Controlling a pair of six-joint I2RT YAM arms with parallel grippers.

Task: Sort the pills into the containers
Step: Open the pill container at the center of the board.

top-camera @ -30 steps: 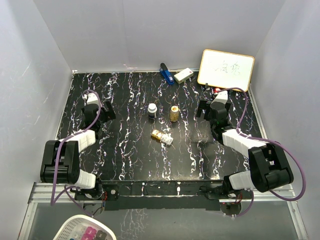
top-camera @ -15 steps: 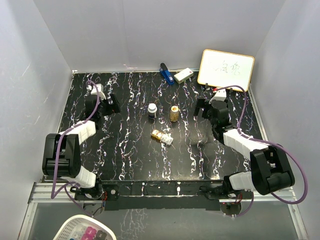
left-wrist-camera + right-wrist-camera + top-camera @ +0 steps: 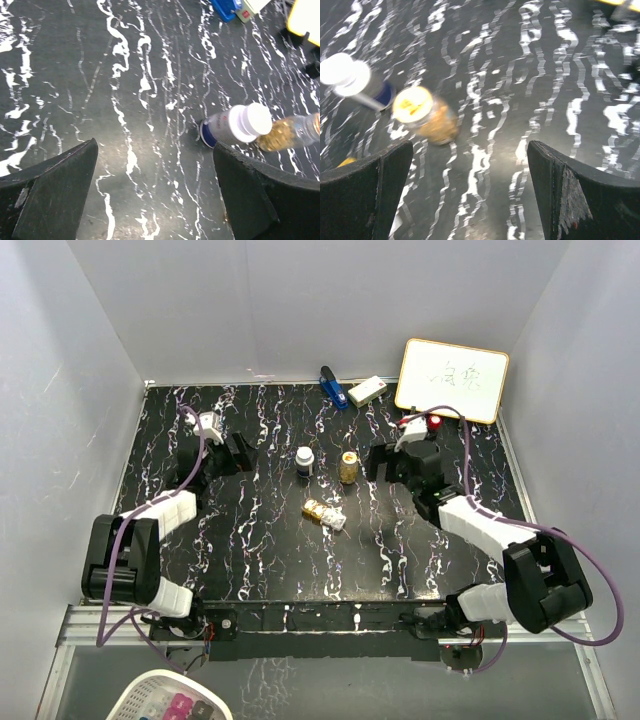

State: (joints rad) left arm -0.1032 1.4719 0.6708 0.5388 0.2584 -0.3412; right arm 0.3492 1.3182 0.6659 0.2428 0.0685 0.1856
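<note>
Pill containers sit near the middle of the black, white-veined tabletop (image 3: 260, 540). There are three. A dark bottle (image 3: 304, 461) with a white round cap stands upright. A golden-amber bottle (image 3: 348, 467) stands just to its right, close but not touching. A small oblong clear box (image 3: 325, 513) with yellow-gold sections lies on its side a little nearer my bases, between and in front of the two bottles. My left claw (image 3: 155, 185) is to the left of the dark bottle, its two black fingers spread wide with only bare tabletop between them. In its wrist camera both bottles show ahead and to the right. My right claw (image 3: 470, 190) is just right of the golden-amber bottle, also spread wide and holding nothing. Its wrist camera shows that bottle and the white cap ahead and to the left, slightly blurred. At the far edge a blue object (image 3: 332, 387) lies beside a white block (image 3: 367, 390), and a whiteboard (image 3: 451, 379) leans at the far right corner.
</note>
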